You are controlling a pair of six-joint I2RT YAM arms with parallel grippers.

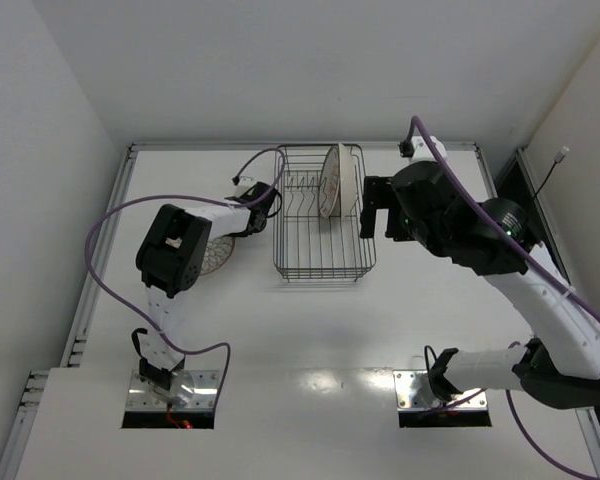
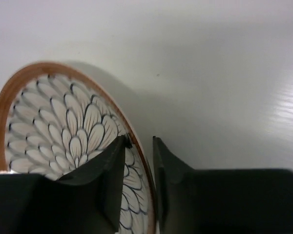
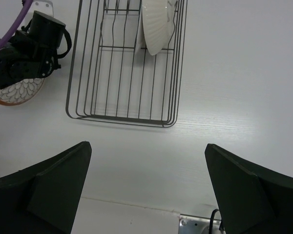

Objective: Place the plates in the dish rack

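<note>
An orange-rimmed petal-pattern plate (image 2: 63, 131) lies on the table left of the dish rack (image 1: 320, 255). It also shows in the top view (image 1: 217, 257) and the right wrist view (image 3: 14, 93). My left gripper (image 2: 139, 140) straddles its rim, one finger inside and one outside, shut on it; from above the gripper (image 1: 233, 235) sits at the plate's far right edge. A white-backed plate (image 1: 332, 180) stands upright among the rack's far prongs (image 3: 156, 24); I cannot tell whether a second one stands against it. My right gripper (image 3: 147, 145) (image 1: 377, 210) is wide open and empty, right of the rack.
The rack (image 3: 127, 73) has bare prongs and bare wire floor in its near half. A raised rail (image 1: 100, 260) runs along the table's left edge, and the wall stands close behind the rack. Purple cables loop over the left arm.
</note>
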